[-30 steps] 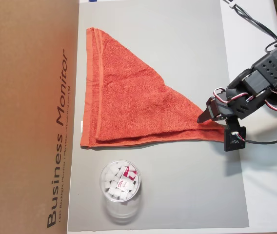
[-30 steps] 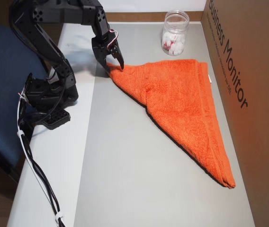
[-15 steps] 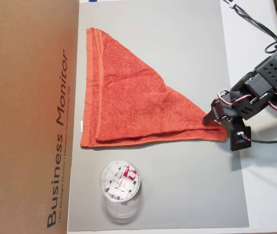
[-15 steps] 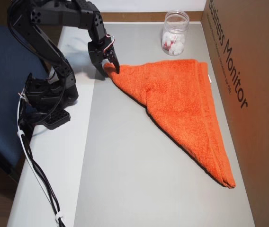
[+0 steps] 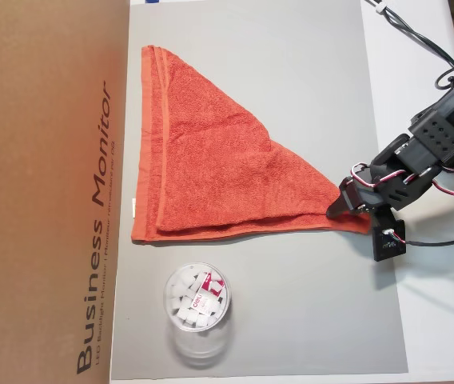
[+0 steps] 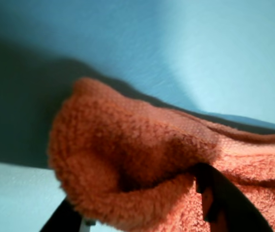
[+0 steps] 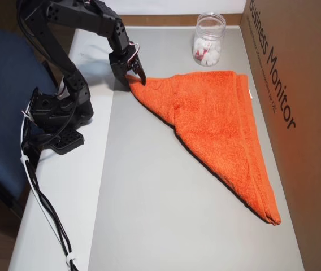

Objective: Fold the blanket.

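The orange-red blanket (image 5: 211,168) lies folded into a triangle on the grey mat (image 5: 307,80), with its hemmed long edge along the cardboard box. Its narrow corner points toward the arm. My gripper (image 5: 340,210) sits right on that corner, and in the other overhead view the gripper (image 7: 139,80) is around the same tip of the blanket (image 7: 217,113). In the wrist view the terry corner of the blanket (image 6: 128,159) is bunched between my two dark fingers (image 6: 215,198), just above the mat. My gripper (image 6: 132,193) is closing on the cloth.
A clear cup (image 5: 197,300) of white pieces stands on the mat near the blanket's short edge; it shows as the cup (image 7: 208,39) in the other overhead view. A tall cardboard box (image 5: 43,192) walls one side. The arm's base (image 7: 59,113) and cables (image 7: 42,197) occupy the white table beside the mat.
My gripper has shifted slightly along the blanket's corner toward the cup side and is closing on the tip. The blanket itself has hardly moved.
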Robot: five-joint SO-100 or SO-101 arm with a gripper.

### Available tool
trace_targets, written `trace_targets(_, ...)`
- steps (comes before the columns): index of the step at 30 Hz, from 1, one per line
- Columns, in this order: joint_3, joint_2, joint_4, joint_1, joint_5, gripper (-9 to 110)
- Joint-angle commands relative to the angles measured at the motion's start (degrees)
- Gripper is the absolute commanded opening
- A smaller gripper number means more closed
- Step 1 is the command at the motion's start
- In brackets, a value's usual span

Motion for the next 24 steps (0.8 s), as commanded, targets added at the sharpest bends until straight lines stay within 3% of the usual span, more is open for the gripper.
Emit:
trace_targets(1,-2.29,-1.93,-0.62,-0.26,0.53,18)
trace_targets(13,-2.37,-1.49,-0.62,-0.18,0.53,0)
trace_targets(24,-2.64,-1.14,-0.62,0.35,0.70,0)
